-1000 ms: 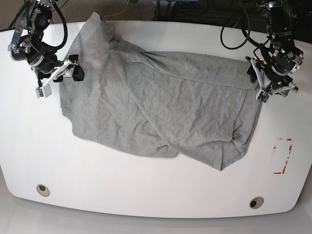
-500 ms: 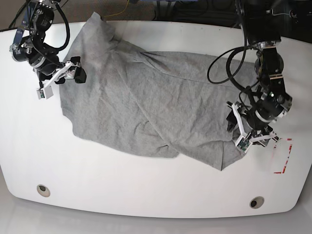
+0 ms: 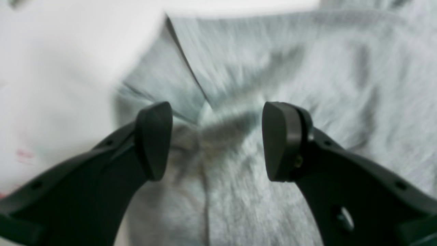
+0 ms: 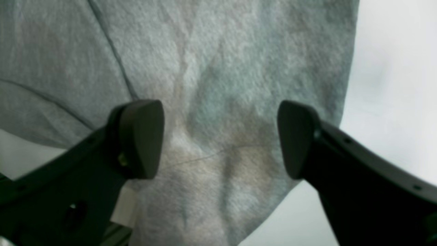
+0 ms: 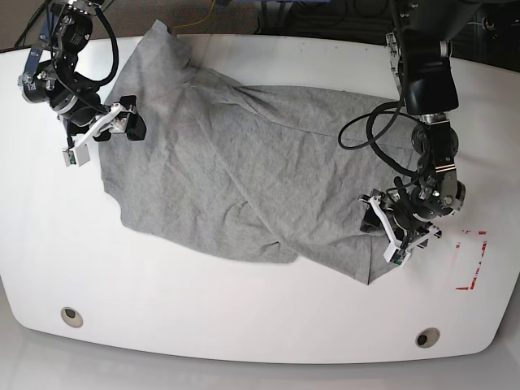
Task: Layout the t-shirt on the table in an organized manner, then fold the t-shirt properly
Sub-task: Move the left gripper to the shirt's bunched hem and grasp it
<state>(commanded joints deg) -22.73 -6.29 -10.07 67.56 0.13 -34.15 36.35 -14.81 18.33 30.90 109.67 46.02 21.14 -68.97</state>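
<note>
The desk [image 5: 244, 325] carries the t-shirt [image 5: 244, 162], spread crumpled across its middle with folds overlapping. The left gripper [image 5: 388, 236], jaws released, hovers over the bunched near corner; closing there risks pinching several layers. The right gripper [image 5: 101, 136], jaws released too, hovers over the cloth just inside a side edge and may slip off.

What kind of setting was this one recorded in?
Most likely a robotics lab bench: a glossy white table with grommet holes, a red dashed mark and loose cables behind it.

Bright, even light; blurred wrist views
</note>
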